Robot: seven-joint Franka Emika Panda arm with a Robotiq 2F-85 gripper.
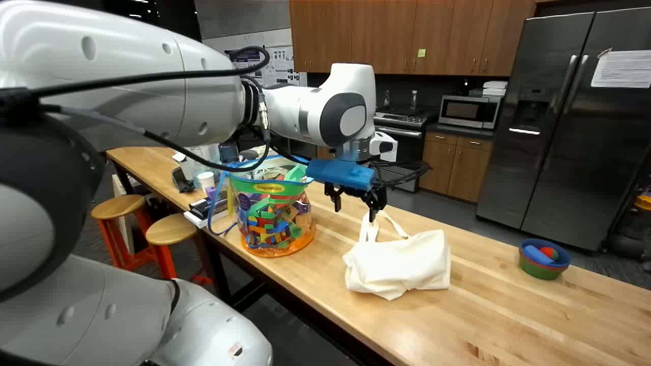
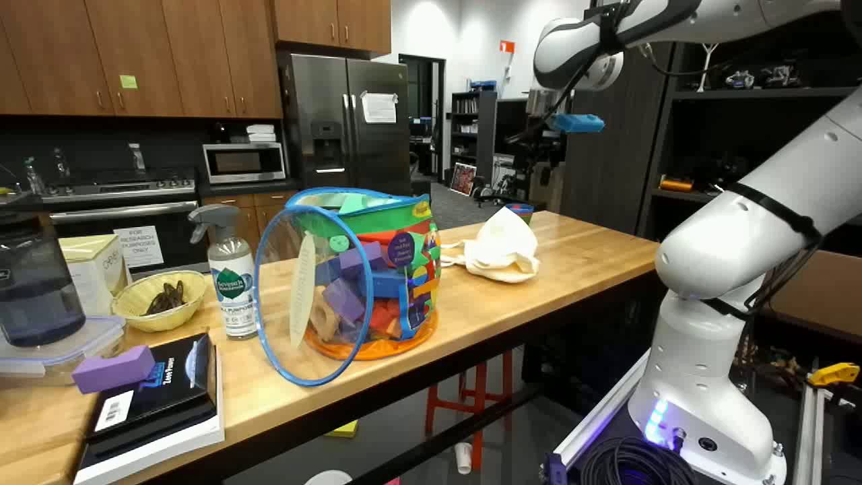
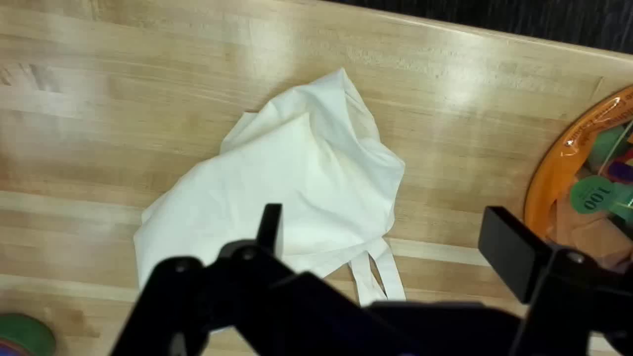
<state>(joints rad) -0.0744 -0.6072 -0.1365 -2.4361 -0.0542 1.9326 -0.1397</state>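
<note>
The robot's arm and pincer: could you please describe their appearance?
The arm is glossy white and rounded, with dark joint covers and black cables; blue lights glow on its base. The pincer is black, with two flat-faced fingers and a blue block above.

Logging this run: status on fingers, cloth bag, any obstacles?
Fingers open, holding nothing. Cream bag crumpled on table. Block-filled tub stands apart, likely no obstacle.

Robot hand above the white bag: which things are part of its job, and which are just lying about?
Probably part of the job:
hand, open, holding nothing
white cloth bag, below the hand

Probably just lying about:
see-through bag of colourful blocks
stacked bowls
spray bottle
loose purple block
</note>
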